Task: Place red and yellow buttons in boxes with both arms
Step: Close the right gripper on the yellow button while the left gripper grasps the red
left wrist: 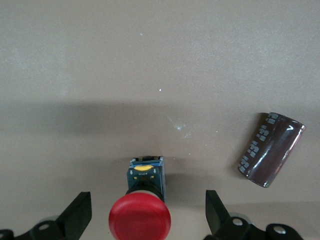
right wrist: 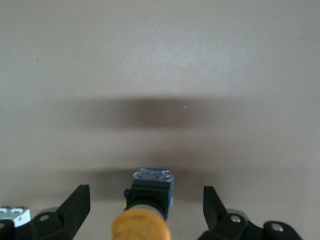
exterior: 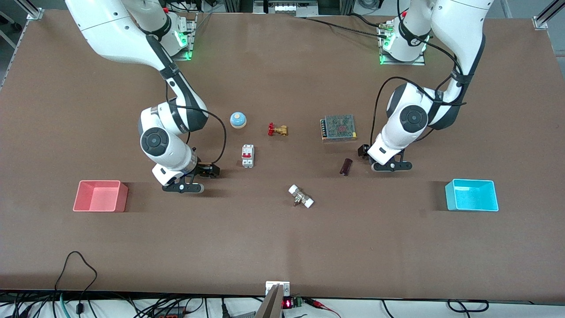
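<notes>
The left gripper (left wrist: pixel 147 217) is spread wide, fingers on either side of the red button (left wrist: pixel 140 219) without touching it. The right gripper (right wrist: pixel 145 215) is likewise released around the yellow button (right wrist: pixel 141 226). Both buttons lie on the table (exterior: pixel 282 238), outside the pink box (exterior: pixel 100 196) and cyan box (exterior: pixel 471 194).

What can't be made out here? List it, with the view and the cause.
- Red button: front view, hidden under the left gripper; left wrist view, cap cut by the frame edge.
- Yellow button: front view, hidden under the right gripper; right wrist view, cap cut off.
- Labels on both button bases: too small.
</notes>
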{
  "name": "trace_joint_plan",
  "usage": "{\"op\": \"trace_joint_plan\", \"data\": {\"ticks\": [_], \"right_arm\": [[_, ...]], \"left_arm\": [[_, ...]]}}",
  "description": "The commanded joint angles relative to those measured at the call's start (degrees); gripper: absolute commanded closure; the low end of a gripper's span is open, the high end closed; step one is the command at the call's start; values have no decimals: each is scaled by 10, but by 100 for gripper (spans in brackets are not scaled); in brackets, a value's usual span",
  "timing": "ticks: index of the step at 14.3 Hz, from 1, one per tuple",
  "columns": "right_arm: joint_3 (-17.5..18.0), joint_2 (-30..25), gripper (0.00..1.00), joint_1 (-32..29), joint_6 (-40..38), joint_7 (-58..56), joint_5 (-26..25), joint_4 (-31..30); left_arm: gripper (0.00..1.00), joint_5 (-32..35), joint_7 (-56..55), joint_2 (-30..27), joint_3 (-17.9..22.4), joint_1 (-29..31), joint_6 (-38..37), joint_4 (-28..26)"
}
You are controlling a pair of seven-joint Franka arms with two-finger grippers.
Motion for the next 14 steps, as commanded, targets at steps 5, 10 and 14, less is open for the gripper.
{"op": "trace_joint_plan", "data": {"ticks": [5, 10, 14], "right_arm": [[7, -4, 3, 2, 0, 4, -9, -15], [7, -4, 22, 1, 1, -2, -9, -15], [7, -4, 40, 0, 0, -3, -9, -14]], "left_arm": [[10, -4, -3, 13, 6, -8, 34, -9], [55, -4, -3, 18, 7, -7, 36, -7], [75, -4, -2, 15, 7, -6, 33, -4]]}}
